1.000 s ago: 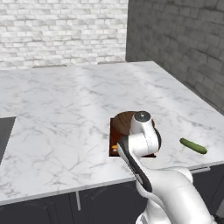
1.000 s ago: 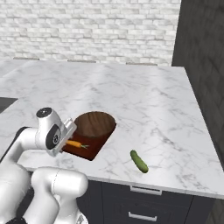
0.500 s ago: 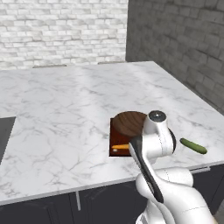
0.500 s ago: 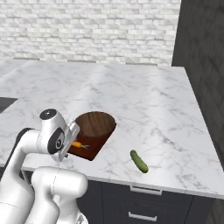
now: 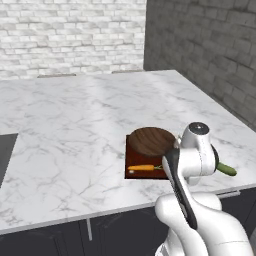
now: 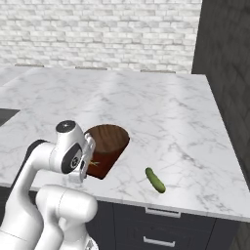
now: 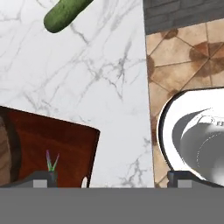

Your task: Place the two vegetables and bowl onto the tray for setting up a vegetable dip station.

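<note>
On the marble counter [image 5: 75,130] in front of you lies the tray [image 5: 131,172], with the bowl [image 5: 150,141] sitting on its far half and the carrot [image 5: 141,168] lying across its near half — green top toward the arm. The arm's white wrist [image 5: 197,155] stands over the tray's right edge and covers that side. Just past it, to your right, the end of the cucumber [image 5: 226,170] pokes out on the bare marble — off the tray, near the counter's front edge.
</note>
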Tool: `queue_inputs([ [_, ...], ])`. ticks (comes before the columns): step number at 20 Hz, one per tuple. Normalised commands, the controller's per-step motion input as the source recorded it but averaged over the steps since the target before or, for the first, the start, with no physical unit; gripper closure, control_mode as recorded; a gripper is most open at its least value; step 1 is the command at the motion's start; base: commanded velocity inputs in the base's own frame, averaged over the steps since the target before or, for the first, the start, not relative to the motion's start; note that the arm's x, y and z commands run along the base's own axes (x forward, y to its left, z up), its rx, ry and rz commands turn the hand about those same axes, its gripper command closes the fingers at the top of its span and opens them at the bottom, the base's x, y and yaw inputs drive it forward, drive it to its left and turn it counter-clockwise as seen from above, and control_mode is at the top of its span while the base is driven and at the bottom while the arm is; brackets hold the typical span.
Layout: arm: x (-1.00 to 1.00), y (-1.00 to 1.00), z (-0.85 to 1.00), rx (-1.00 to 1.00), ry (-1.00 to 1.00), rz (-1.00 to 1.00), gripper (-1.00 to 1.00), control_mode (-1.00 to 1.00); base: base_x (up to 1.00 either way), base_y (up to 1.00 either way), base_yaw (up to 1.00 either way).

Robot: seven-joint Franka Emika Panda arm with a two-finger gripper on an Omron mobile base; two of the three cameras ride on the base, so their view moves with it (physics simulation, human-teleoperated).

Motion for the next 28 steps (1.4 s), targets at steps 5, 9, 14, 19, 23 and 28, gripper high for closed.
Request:
queue_inputs([
  [5, -0.11, -0.35, 0.08, -0.13, 0.00, 0.24, -1.00, -1.00, 0.00, 0.00, 0.00],
  [9, -0.03, -0.34, 0.06, -0.14, 0.00, 0.28, -1.00, -1.00, 0.00, 0.00, 0.00],
  [14, 0.00, -0.30, 0.05, -0.15, 0.00, 0.32, -1.00, -1.00, 0.00, 0.00, 0.00],
  [19, 0.00, -0.29, 0.04, -0.13, 0.00, 0.39, -1.00, -1.00, 0.00, 0.00, 0.00],
  [23, 0.00, -0.29, 0.04, -0.15, 0.00, 0.40, -1.00, -1.00, 0.00, 0.00, 0.00],
  [28, 0.05, -0.26, 0.04, -0.15, 0.00, 0.38, -1.00, -1.00, 0.00, 0.00, 0.00],
])
